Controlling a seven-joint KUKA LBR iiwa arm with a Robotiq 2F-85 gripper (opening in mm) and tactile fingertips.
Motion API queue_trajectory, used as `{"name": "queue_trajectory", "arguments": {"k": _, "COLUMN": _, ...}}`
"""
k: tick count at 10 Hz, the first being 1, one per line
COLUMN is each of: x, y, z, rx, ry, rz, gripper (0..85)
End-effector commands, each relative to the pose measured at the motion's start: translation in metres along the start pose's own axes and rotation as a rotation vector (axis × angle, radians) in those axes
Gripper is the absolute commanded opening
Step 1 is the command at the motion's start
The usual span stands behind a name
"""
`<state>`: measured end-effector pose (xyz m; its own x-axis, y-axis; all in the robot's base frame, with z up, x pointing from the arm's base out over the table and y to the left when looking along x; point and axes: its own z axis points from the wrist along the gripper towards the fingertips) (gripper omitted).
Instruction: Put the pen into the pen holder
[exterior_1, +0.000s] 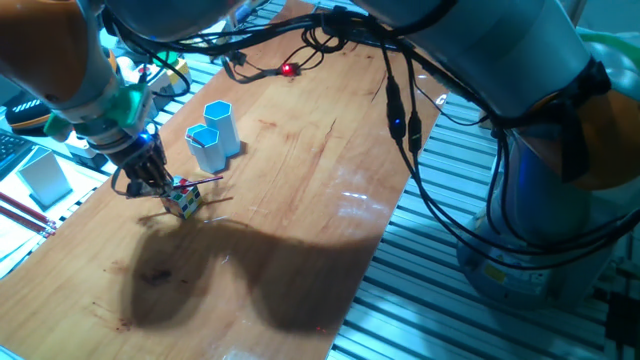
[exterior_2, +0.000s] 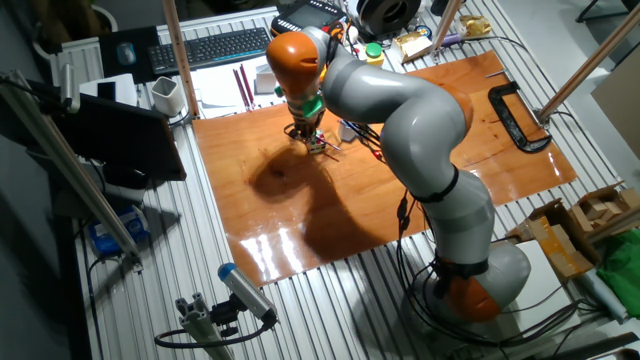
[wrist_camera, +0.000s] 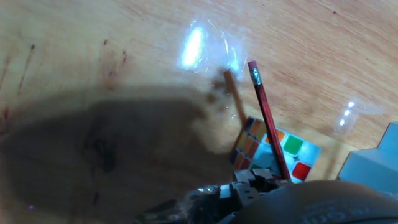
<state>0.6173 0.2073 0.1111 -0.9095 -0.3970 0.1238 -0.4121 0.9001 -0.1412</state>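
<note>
You've got the pen holder (exterior_1: 220, 126) with another pen in it; gripper (exterior_1: 160, 183) pinches the pen (wrist_camera: 268, 129) over the cube (exterior_1: 183, 200), near the table (exterior_1: 300, 200) edge.

A colourful puzzle cube (exterior_1: 183, 200) sits right under the jaws; a black clamp (exterior_2: 520, 117), probably metal, lies well away.
</note>
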Motion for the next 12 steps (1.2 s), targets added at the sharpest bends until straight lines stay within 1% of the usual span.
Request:
{"name": "queue_trajectory", "arguments": {"k": 1, "x": 0.000, "y": 0.000, "z": 0.000, "rx": 0.010, "ry": 0.005, "rz": -0.001, "gripper": 0.7}}
{"name": "queue_trajectory", "arguments": {"k": 2, "x": 0.000, "y": 0.000, "z": 0.000, "rx": 0.007, "ry": 0.000, "rz": 0.008, "gripper": 0.7}}
{"name": "queue_trajectory", "arguments": {"k": 3, "x": 0.000, "y": 0.000, "z": 0.000, "rx": 0.027, "ry": -0.003, "rz": 0.008, "gripper": 0.7}}
{"name": "queue_trajectory", "arguments": {"k": 4, "x": 0.000, "y": 0.000, "z": 0.000, "rx": 0.027, "ry": -0.014, "rz": 0.004, "gripper": 0.7}}
{"name": "queue_trajectory", "arguments": {"k": 5, "x": 0.000, "y": 0.000, "z": 0.000, "rx": 0.014, "ry": -0.022, "rz": 0.002, "gripper": 0.7}}
{"name": "queue_trajectory", "arguments": {"k": 6, "x": 0.000, "y": 0.000, "z": 0.000, "rx": 0.001, "ry": -0.016, "rz": -0.008, "gripper": 0.7}}
{"name": "queue_trajectory", "arguments": {"k": 7, "x": 0.000, "y": 0.000, "z": 0.000, "rx": 0.006, "ry": -0.008, "rz": -0.013, "gripper": 0.7}}
{"name": "queue_trajectory", "arguments": {"k": 8, "x": 0.000, "y": 0.000, "z": 0.000, "rx": 0.000, "ry": -0.010, "rz": -0.014, "gripper": 0.7}}
{"name": "queue_trajectory", "arguments": {"k": 9, "x": -0.002, "y": 0.001, "z": -0.001, "rx": -0.008, "ry": -0.022, "rz": 0.000, "gripper": 0.7}}
{"name": "queue_trajectory", "arguments": {"k": 10, "x": -0.007, "y": 0.003, "z": -0.006, "rx": -0.015, "ry": -0.036, "rz": 0.010, "gripper": 0.7}}
{"name": "queue_trajectory", "arguments": {"k": 12, "x": -0.015, "y": 0.006, "z": -0.011, "rx": -0.007, "ry": -0.043, "rz": 0.013, "gripper": 0.7}}
